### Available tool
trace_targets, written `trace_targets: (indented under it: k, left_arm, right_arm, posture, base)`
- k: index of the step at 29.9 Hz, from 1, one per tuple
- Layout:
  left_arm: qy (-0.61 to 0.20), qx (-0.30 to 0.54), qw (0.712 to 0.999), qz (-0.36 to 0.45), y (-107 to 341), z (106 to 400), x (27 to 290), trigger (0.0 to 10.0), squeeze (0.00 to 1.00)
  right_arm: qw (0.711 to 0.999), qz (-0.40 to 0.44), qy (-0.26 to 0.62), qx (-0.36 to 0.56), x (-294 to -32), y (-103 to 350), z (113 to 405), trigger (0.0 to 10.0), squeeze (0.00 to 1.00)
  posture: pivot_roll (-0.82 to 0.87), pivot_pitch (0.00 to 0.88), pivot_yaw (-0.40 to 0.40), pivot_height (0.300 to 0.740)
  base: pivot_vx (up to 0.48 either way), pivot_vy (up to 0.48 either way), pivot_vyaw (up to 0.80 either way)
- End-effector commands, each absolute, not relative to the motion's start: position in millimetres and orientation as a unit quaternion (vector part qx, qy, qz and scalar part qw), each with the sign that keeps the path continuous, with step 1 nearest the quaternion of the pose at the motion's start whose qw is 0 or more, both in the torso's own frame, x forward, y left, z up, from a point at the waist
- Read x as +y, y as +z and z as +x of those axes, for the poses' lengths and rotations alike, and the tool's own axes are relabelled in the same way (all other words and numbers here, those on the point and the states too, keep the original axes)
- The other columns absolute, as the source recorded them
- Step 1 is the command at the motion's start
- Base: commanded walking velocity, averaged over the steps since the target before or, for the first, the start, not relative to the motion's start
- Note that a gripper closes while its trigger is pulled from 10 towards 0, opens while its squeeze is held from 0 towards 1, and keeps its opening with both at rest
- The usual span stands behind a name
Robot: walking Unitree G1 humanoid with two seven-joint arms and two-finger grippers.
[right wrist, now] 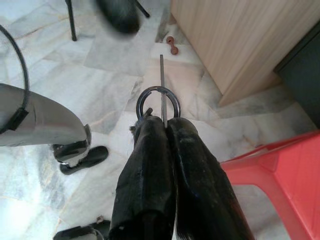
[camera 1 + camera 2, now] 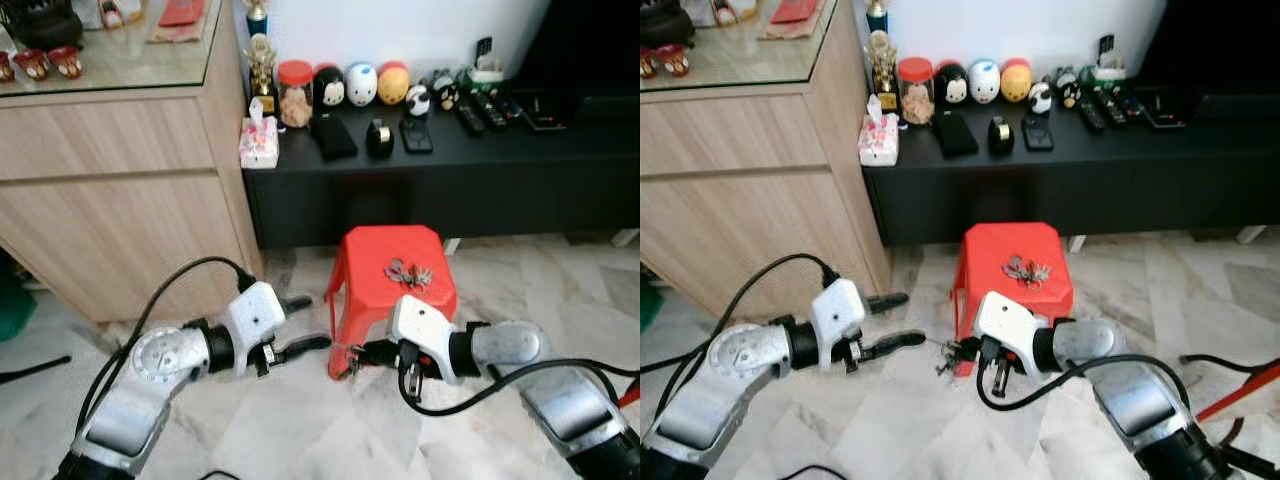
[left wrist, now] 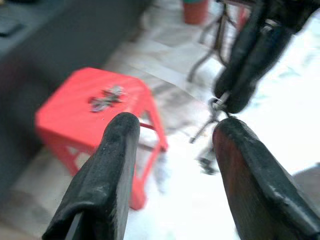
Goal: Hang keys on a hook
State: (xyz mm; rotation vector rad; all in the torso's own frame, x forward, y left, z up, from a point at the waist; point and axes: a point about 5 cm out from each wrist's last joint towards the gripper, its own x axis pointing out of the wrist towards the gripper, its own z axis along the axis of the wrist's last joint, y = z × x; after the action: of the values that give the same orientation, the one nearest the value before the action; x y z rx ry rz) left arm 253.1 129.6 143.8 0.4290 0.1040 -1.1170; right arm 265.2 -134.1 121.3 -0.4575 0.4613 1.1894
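- While its fingers pinch the keys [image 2: 952, 352] beside the stool [image 2: 985, 262], the right gripper [image 2: 970, 352] points left.
- Left gripper [image 2: 898, 320] is spread, facing it.

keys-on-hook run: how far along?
Done: right claw is shut on a key ring and holds it off the floor beside the red stool. In hand: carrying it; left claw is open nearby. Left: a second bunch of keys lies on the stool; nothing hung yet.
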Motion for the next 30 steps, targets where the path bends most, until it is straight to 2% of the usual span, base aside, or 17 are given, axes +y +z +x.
trace_targets:
  k: [1, 2, 4, 11, 17, 21, 29, 30]
  left_arm:
    - [-0.557, 0.059, 0.803, 0.203, 150.5, 244.3, 124.9, 10.0, 0.00]
    - [-0.560, 0.061, 0.800, 0.206, 150.9, 243.7, 124.8, 10.0, 0.00]
    - [-0.574, 0.072, 0.787, 0.212, 151.6, 238.7, 125.4, 10.0, 0.00]
    - [-0.589, 0.091, 0.773, 0.218, 151.3, 232.1, 124.5, 10.0, 0.00]
    - [-0.590, 0.131, 0.764, 0.225, 147.7, 227.2, 132.7, 10.0, 0.00]
    - [-0.593, 0.156, 0.757, 0.228, 146.5, 223.9, 137.4, 10.0, 0.00]
    - [-0.590, 0.165, 0.759, 0.220, 145.9, 223.6, 136.8, 10.0, 0.00]
    - [-0.590, 0.165, 0.759, 0.219, 145.9, 223.6, 136.7, 9.7, 0.00]
  right_arm:
    - [0.762, -0.189, 0.586, 0.200, -126.0, 131.2, 261.6, 10.0, 0.00]
    - [0.756, -0.192, 0.593, 0.200, -125.8, 131.1, 260.4, 10.0, 0.00]
    - [0.725, -0.214, 0.621, 0.206, -127.3, 126.3, 253.0, 10.0, 0.00]
    - [0.698, -0.213, 0.651, 0.207, -125.7, 127.7, 250.2, 10.0, 0.00]
    - [0.703, -0.226, 0.641, 0.208, -128.2, 126.7, 256.9, 10.0, 0.00]
    - [0.696, -0.224, 0.650, 0.205, -124.9, 126.2, 254.2, 10.0, 0.00]
    - [0.702, -0.228, 0.643, 0.202, -122.4, 123.0, 254.6, 10.0, 0.00]
    - [0.702, -0.227, 0.644, 0.202, -122.1, 122.9, 254.1, 10.0, 0.00]
  posture:
    - [-0.10, 0.074, -0.051, 0.740]
    - [-0.09, 0.073, -0.055, 0.740]
    - [-0.09, 0.071, -0.058, 0.740]
    - [-0.09, 0.057, -0.059, 0.740]
    - [-0.09, 0.047, -0.056, 0.740]
    - [-0.09, 0.044, -0.056, 0.740]
    - [-0.09, 0.046, -0.053, 0.740]
    - [-0.09, 0.049, -0.054, 0.740]
  base:
    - [0.000, 0.000, 0.00]
    - [0.000, 0.000, 0.00]
    - [0.000, 0.000, 0.00]
    - [0.000, 0.000, 0.00]
    - [0.000, 0.000, 0.00]
    - [0.000, 0.000, 0.00]
    - [0.000, 0.000, 0.00]
    - [0.000, 0.000, 0.00]
